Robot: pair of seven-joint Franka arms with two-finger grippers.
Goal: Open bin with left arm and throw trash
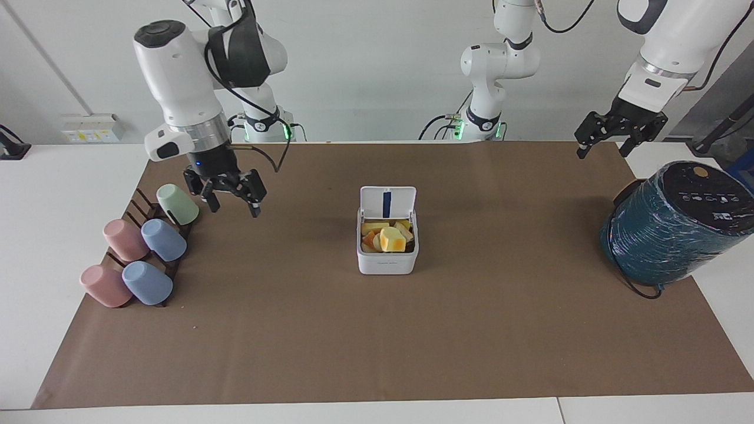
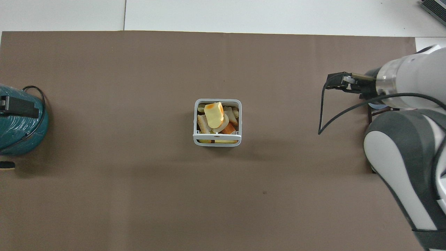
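2 white arms (image 1: 177, 76) with grey joint caps, black cables, black claws (image 1: 227, 191).

You can read no text here: the marks on the teal cylinder's black top are illegible.

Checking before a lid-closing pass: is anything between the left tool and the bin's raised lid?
Nothing visible is. The left tool, open, hangs over the table's edge beside the teal cylinder; only bare brown mat lies between it and the bin, whose lid stands open over the trash.
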